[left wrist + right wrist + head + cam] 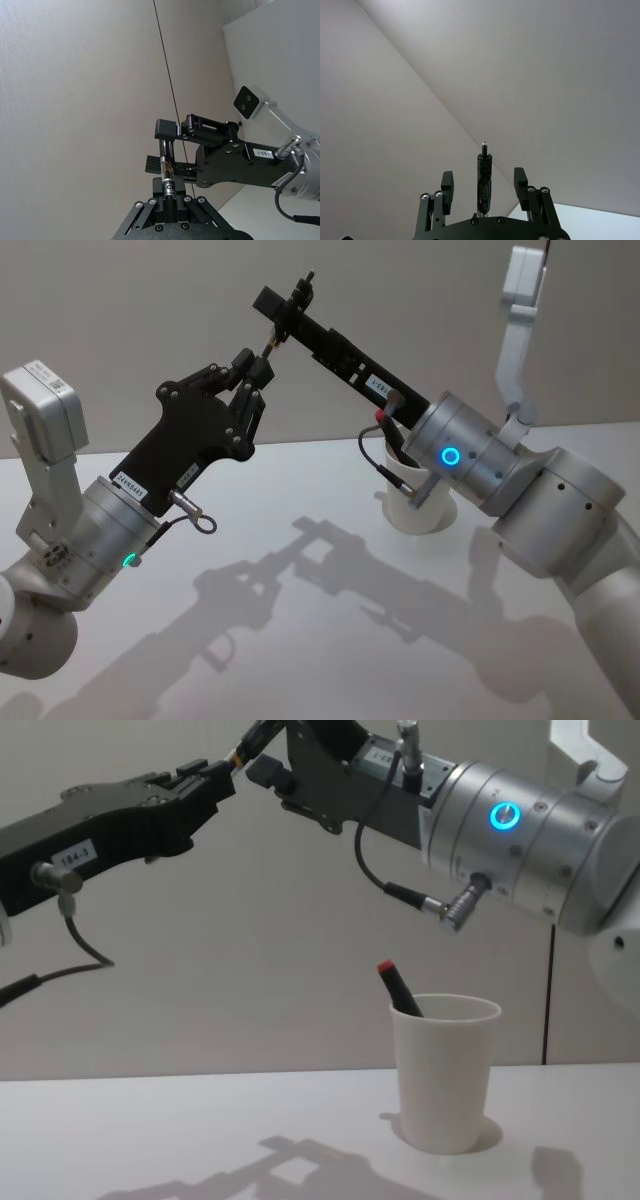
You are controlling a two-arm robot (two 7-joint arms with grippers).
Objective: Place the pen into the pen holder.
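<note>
High over the white table (pixel 300 660), a mid-air hand-off. At left, the left gripper (pixel 260 365) reaches toward 1 o'clock in the head view, clenched on the lower end of the pen (pixel 272 340). The pen's upper end stands between the spread fingers (pixel 447 184) of the right gripper (pixel 287 302), which comes in from 4 o'clock. In the right wrist view we see a gap on each side of the barrel, so that pincer is released and grasps nothing. The pen holder (pixel 430 515), a white paper cup, stands on the table at about 4 o'clock from the hand-off, well below it and partly under the right wrist. A red-capped marker (pixel 397 985) leans inside it toward 10 o'clock.

We judge a drop to be the chief risk: if the left pincer lets go before the right has closed squarely, the pen falls to the table. A skewed clamp could also swing the barrel and spoil its aim at the cup. On the way down, the right wrist's cables or the pen's tip could catch the rolled rim and tip the light cup.

The table lies bare around the cup on its near and left sides. The far edge runs close behind the cup. Inside the mouth, the marker takes the 9 o'clock side, leaving room toward 3 o'clock.
</note>
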